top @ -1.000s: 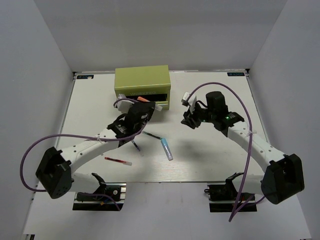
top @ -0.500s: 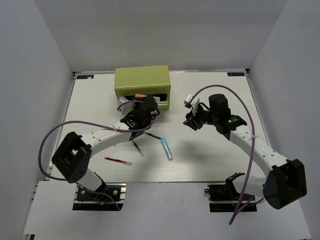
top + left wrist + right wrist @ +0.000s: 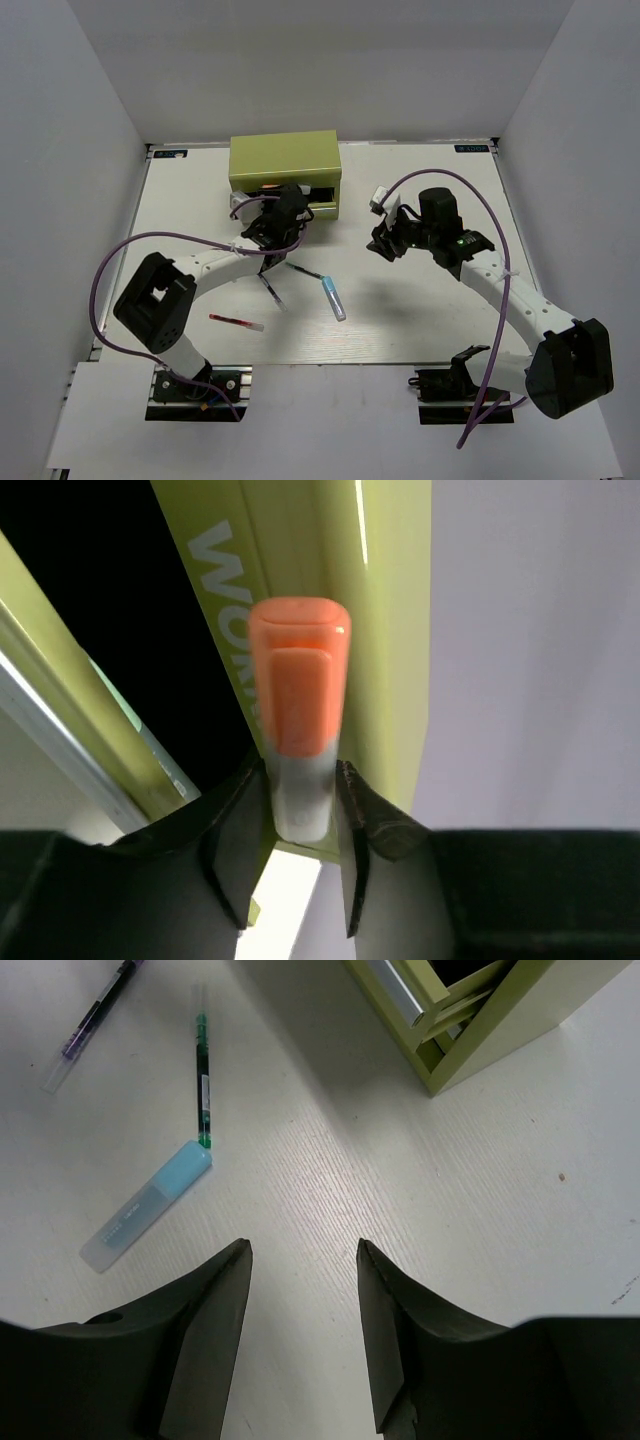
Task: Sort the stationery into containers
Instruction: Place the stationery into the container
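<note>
My left gripper [image 3: 272, 197] is opening on a stubby marker with an orange-red cap [image 3: 297, 695], held cap-first against the front of the olive-green chest [image 3: 285, 160] at its open drawer; in the left wrist view my left gripper [image 3: 300, 810] has the pale barrel between its fingers. The chest's lettered front [image 3: 385, 630] fills that view. My right gripper [image 3: 385, 240] is open and empty above bare table right of the chest; in its own view the right gripper [image 3: 300, 1250] holds nothing. A blue-capped marker [image 3: 333, 298], a green pen [image 3: 305, 271], a dark thin pen [image 3: 272, 293] and a red pen [image 3: 237, 321] lie on the table.
The right wrist view shows the blue-capped marker [image 3: 145, 1205], the green pen [image 3: 203, 1080], the dark pen [image 3: 95, 1020] and the chest's corner [image 3: 480, 1020]. White walls enclose the table [image 3: 430, 320] on three sides. Purple cables loop from both arms.
My left gripper has moved down toward the chest's drawer with the orange-capped marker, and its arm has stretched forward. The right arm has barely moved.
</note>
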Controlling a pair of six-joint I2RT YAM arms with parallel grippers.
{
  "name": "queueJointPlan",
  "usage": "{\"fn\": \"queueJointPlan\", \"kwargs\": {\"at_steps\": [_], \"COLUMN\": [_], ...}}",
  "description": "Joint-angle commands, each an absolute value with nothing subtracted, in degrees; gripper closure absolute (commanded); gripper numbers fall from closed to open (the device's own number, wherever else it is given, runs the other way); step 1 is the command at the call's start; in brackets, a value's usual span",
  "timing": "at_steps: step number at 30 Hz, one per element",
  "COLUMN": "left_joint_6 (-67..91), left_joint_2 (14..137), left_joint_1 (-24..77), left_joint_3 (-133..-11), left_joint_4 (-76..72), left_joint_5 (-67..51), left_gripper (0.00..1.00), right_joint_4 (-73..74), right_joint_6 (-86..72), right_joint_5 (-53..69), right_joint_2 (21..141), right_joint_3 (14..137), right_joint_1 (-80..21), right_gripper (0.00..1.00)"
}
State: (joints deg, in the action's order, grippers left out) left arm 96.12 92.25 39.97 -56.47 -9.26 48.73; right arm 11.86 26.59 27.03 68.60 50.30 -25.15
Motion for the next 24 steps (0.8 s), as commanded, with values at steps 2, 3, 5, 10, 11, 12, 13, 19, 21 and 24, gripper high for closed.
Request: {"fn": "queueJointPlan", "kwargs": {"at_steps": [2,3,5,10,11,12,13,19,21,24], "left_joint_6": [96.6,96.6,96.6,95.3,94.7,94.7,94.7,83.2,74.6,60.8], "left_joint_2": [91.7,91.7,91.0,89.7,89.2,88.5,88.0,80.4,77.8,73.5], "left_joint_1": [39.4,39.4,39.4,39.4,39.4,39.4,39.4,39.9,40.4,40.4], "left_joint_3": [-56.6,-56.6,-56.6,-56.1,-55.4,-55.4,-54.0,-52.0,-52.6,-54.9], "left_joint_4": [-10.7,-10.7,-10.7,-11.2,-11.3,-11.3,-11.8,-12.6,-8.7,1.2], "left_joint_5": [48.0,48.0,47.5,45.4,45.4,44.0,43.9,35.7,32.7,28.7], "left_gripper": [0.43,0.34,0.29,0.16,0.14,0.13,0.12,0.07,0.05,0.00], "right_joint_4": [9.8,9.8,9.9,10.3,10.3,10.4,10.1,12.1,12.4,14.0], "right_joint_6": [25.7,25.6,25.6,25.2,25.1,25.2,25.2,22.9,21.7,18.7], "right_joint_5": [27.2,27.2,27.4,29.6,30.1,31.0,31.4,36.0,36.0,33.5], "right_joint_2": [67.0,67.0,67.1,67.7,67.9,68.2,68.6,72.2,74.3,77.2], "right_joint_3": [50.1,50.1,50.2,50.3,50.3,50.4,50.4,52.0,51.9,52.4], "right_joint_1": [-24.9,-25.0,-25.0,-25.0,-25.1,-25.1,-25.2,-25.9,-27.3,-30.5], "right_gripper": [0.47,0.47,0.47,0.44,0.43,0.43,0.43,0.46,0.46,0.46]}}
